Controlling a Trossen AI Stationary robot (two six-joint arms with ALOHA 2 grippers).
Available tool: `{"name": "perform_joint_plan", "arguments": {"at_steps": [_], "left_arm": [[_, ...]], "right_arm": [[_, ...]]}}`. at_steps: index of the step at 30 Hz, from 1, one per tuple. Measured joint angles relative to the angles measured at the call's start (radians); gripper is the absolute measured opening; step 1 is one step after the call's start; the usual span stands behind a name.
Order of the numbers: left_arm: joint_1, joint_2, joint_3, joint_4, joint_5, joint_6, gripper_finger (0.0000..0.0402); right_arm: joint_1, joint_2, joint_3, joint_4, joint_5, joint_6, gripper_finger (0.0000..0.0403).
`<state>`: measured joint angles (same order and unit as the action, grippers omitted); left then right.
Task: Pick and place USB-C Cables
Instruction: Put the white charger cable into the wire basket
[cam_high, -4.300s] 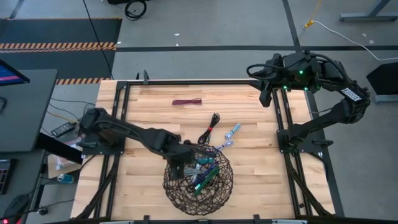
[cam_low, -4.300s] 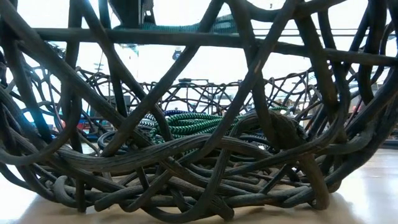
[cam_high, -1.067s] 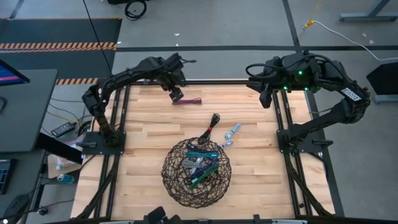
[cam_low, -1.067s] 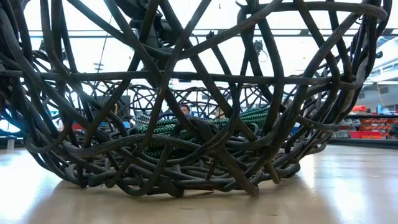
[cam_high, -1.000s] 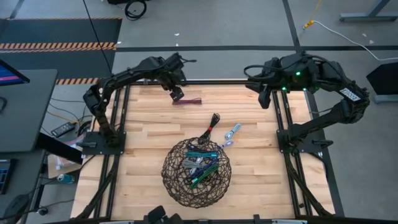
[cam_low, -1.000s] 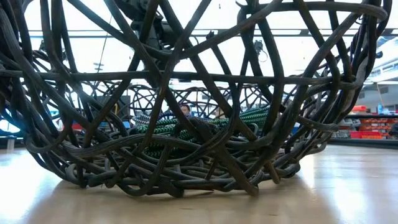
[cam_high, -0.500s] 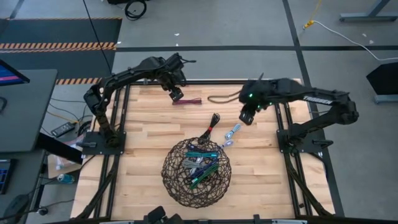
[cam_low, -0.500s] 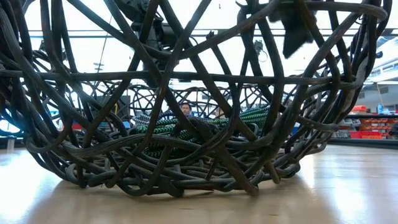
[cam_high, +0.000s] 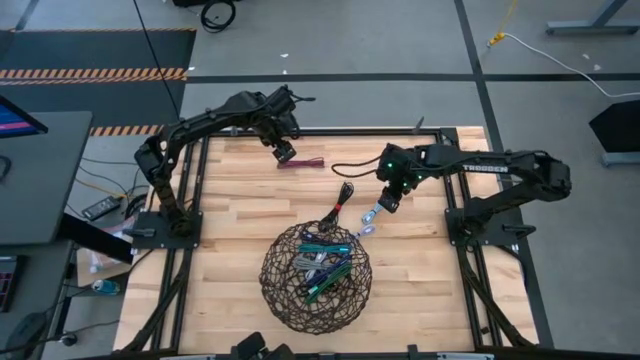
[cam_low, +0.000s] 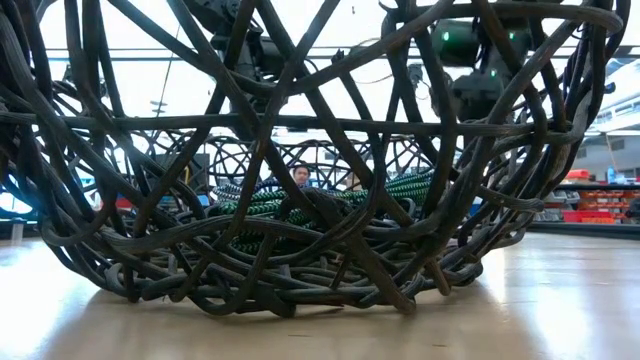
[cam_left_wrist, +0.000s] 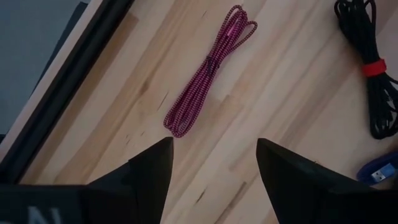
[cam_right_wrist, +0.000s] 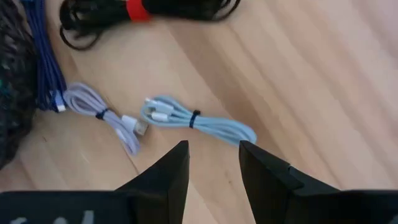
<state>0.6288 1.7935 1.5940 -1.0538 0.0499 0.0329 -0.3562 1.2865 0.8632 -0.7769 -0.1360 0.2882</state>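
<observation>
**High view: two open grippers poised over loose cables, basket part-filled**

High view, looking straight down on a wooden table (cam_high: 240, 210). The dark wire-mesh basket (cam_high: 283, 302) sits at about 6 o'clock from the table's centre, with several coiled USB-C cables already inside, teal and green among them. Five bundles are out on the wood: a maroon cable (cam_high: 303, 162) at 11 o'clock near the far edge, a black cable (cam_high: 340, 201) just past the basket's rim at 12 o'clock, a light blue cable (cam_high: 375, 211) at 1 o'clock, a dark blue cable beside the basket, and a pale lilac cable (cam_high: 362, 231) touching or nearly touching the rim.

The left gripper (cam_high: 284, 152) hovers just beside the near end of the maroon cable (cam_left_wrist: 210, 67); its wrist view shows the jaws spread wide and empty. The right gripper (cam_high: 388, 200) hangs over the light blue cable (cam_right_wrist: 198, 121), jaws parted and holding nothing.

What could go wrong, as a judgement:
- The light blue bundle lies crosswise to the right jaws; closing near its end rather than its tie could catch only a loop or two, and the coil could unspool on lifting.
- The lilac cable (cam_right_wrist: 104, 116) lies close by; a drifting descent might snag it too.
- The left fingers appear offset from the maroon coil, though depth is hard to read; closing here might only graze its tip and push it away.
- A carried cable with a trailing end could hook the basket's mesh.
</observation>
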Motion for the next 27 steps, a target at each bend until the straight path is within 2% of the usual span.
{"name": "perform_joint_plan", "arguments": {"at_steps": [13,21,27], "left_arm": [[-0.005,0.000,0.000,-0.016,0.000,-0.022,0.0234],[-0.005,0.000,0.000,-0.016,0.000,-0.022,0.0234],[-0.004,0.000,0.000,-0.016,0.000,-0.022,0.0234]], "right_arm": [[-0.028,0.183,-0.017,0.059,-0.021,-0.125,0.0208],[-0.028,0.282,-0.017,0.069,0.025,-0.192,0.0213],[-0.028,0.330,-0.017,0.081,-0.003,-0.219,0.0213]]}}
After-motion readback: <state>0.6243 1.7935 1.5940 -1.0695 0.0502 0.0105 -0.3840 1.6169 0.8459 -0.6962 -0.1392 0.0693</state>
